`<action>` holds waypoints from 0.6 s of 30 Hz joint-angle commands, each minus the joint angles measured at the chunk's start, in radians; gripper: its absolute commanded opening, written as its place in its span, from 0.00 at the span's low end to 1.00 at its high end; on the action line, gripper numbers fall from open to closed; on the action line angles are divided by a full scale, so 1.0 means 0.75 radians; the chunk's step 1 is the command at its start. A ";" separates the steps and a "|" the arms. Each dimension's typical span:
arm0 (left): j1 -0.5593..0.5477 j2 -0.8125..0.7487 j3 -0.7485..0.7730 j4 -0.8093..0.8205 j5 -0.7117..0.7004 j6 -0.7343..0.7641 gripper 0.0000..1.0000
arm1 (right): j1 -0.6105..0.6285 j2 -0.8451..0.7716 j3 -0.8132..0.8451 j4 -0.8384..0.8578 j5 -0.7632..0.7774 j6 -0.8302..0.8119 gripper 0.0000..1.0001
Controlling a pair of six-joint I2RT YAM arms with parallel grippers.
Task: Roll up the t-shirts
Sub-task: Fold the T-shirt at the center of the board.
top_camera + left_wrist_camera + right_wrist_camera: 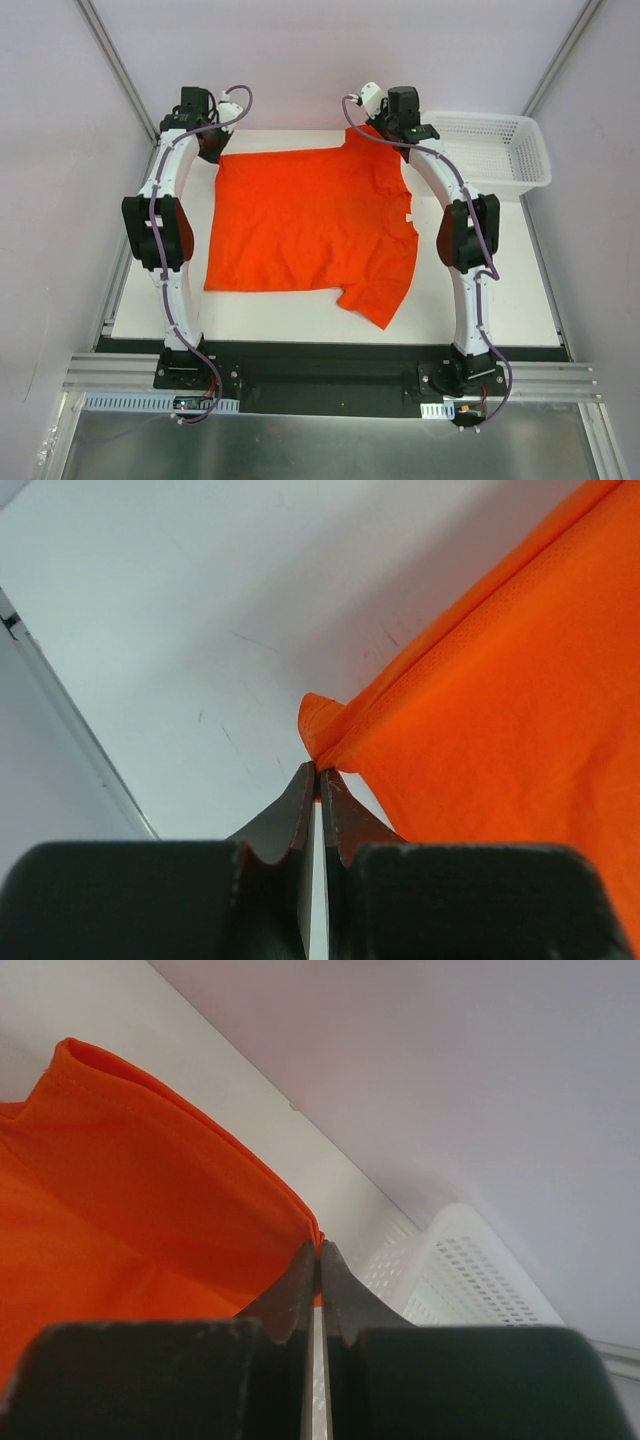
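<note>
**Both arms grip the far edge of a t-shirt (310, 220) spread flat on the middle of the table (480, 300).**
At the table's far left, the left gripper (318, 770) is clamped on a fabric corner by its tips only. At the far right, the right gripper (318, 1245) likewise pinches an edge. So thin a hold may slip when pulled, skewing the roll. The basket (500, 150) crowds the table's far-right corner, while the near strip offers room.

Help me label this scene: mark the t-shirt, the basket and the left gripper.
t-shirt (300, 220), top external view, middle of the chest.
basket (530, 180), top external view, its near wall.
left gripper (318, 772), left wrist view, between its closed fingertips.
</note>
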 commanded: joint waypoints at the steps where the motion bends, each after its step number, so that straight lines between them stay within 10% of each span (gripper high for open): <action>1: 0.006 0.056 0.110 0.005 0.003 0.047 0.00 | 0.006 0.002 0.048 0.082 0.040 -0.019 0.01; 18: 0.033 -0.047 -0.113 0.007 0.181 0.324 0.00 | -0.001 -0.337 -0.449 -0.172 -0.030 0.013 0.01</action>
